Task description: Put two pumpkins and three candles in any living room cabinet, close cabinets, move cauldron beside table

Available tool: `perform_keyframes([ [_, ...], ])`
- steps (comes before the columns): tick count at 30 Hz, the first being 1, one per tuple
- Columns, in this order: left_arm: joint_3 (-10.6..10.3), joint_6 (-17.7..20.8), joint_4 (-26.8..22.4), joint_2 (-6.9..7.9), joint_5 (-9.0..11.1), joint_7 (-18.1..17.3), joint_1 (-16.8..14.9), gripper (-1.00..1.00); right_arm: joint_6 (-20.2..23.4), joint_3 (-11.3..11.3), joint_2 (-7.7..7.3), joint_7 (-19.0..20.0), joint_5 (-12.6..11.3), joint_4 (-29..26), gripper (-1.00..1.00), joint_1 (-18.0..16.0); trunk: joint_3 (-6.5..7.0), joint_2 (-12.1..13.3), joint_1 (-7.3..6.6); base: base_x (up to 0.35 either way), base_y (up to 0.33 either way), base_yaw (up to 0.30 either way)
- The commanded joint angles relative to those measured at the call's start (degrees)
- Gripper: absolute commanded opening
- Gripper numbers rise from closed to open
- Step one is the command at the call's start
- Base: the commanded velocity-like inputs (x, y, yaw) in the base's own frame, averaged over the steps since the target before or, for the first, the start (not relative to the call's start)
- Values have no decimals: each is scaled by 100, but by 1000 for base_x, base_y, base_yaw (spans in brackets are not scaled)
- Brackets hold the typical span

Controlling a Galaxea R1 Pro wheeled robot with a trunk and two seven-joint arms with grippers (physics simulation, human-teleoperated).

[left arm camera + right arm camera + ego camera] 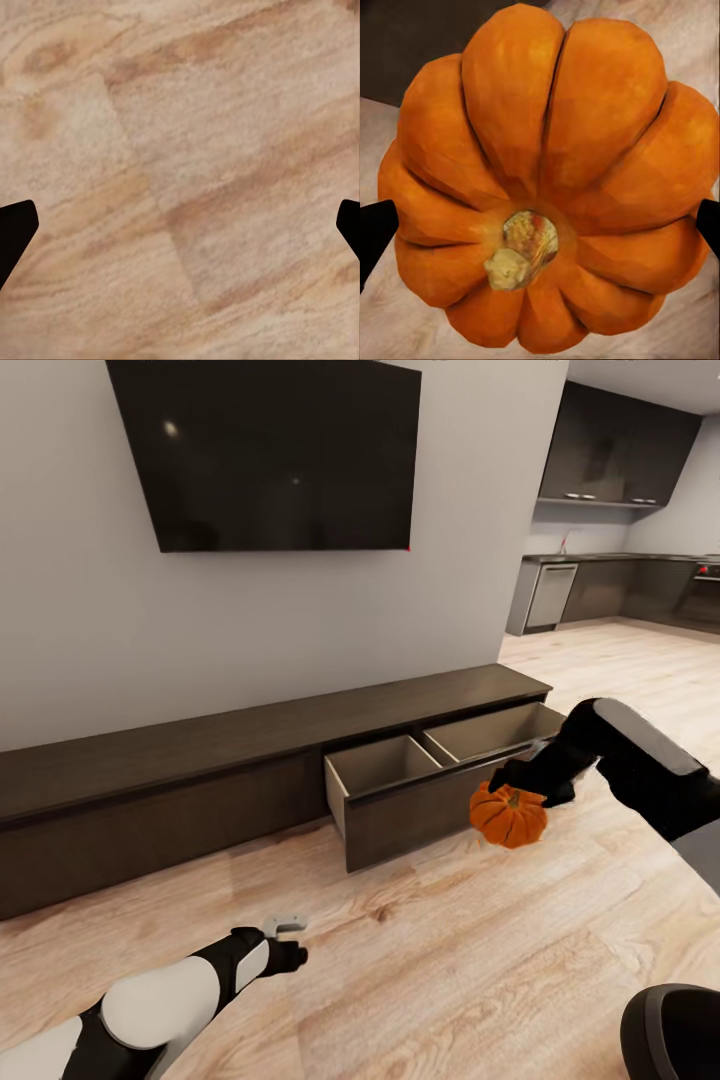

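Observation:
An orange ribbed pumpkin (pixel 508 815) hangs above the floor just in front of the cabinet's (pixel 200 760) open drawer (pixel 440 770), with my right gripper (pixel 520 785) shut on it from above. In the right wrist view the pumpkin (pixel 551 180) sits between the two dark fingertips (pixel 375 229). The drawer has two tan compartments, both bare. My left gripper (pixel 285 925) hovers low over the plank floor (pixel 180 165), open, with nothing between its fingers.
A black TV (pixel 270 450) hangs on the grey wall above the long dark cabinet. A kitchen with dark units (pixel 620 590) opens at the far right. Light wood floor (pixel 420 960) stretches in front of the cabinet.

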Motion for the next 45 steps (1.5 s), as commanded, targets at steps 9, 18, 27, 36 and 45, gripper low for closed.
perform_keyframes([
  [9, -54, 50, -17, -73, 15, 7, -6, 100, 111, 819, 1226, -264, 361, 687, -100, -487, -7, -3, -1, 0, 0, 0],
  [18, -80, -5, -13, -138, -5, 9, -5, 100, -84, 803, 1287, -237, 651, -159, -100, -514, -7, -3, -1, 12, 0, 0],
  [27, -83, -16, -10, -129, -6, -4, -2, 100, -107, 526, 1461, -263, 667, -301, -100, -743, -7, -3, -1, 251, 0, 0],
  [36, -83, 8, -9, -119, -6, -5, -4, 100, -94, 502, 1824, -264, 687, -69, -100, -835, -7, -3, -1, 268, 133, 0],
  [45, -85, 27, -9, -116, -6, -5, -2, 100, -49, 508, 2164, 80, 1632, 340, -100, -838, -7, -3, -1, 37, 285, 0],
])
